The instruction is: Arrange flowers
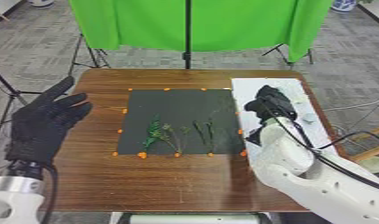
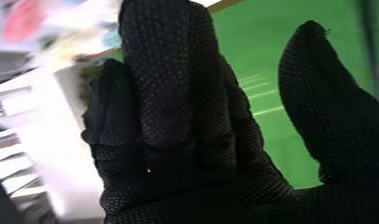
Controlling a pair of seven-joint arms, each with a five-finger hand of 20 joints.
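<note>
I hold my right hand in its black fabric glove point(image 1: 274, 102) at the white rectangular board point(image 1: 248, 89), perhaps just above it, fingers straight and thumb well apart from them. My left black-gloved hand point(image 1: 39, 122) is open by the left edge of the brown wooden table point(image 1: 154, 185). The green leafy sprig point(image 1: 153, 131) and thin dark-green stems point(image 1: 210, 131) lie on the dark square mat point(image 1: 172, 105), between my hands.
</note>
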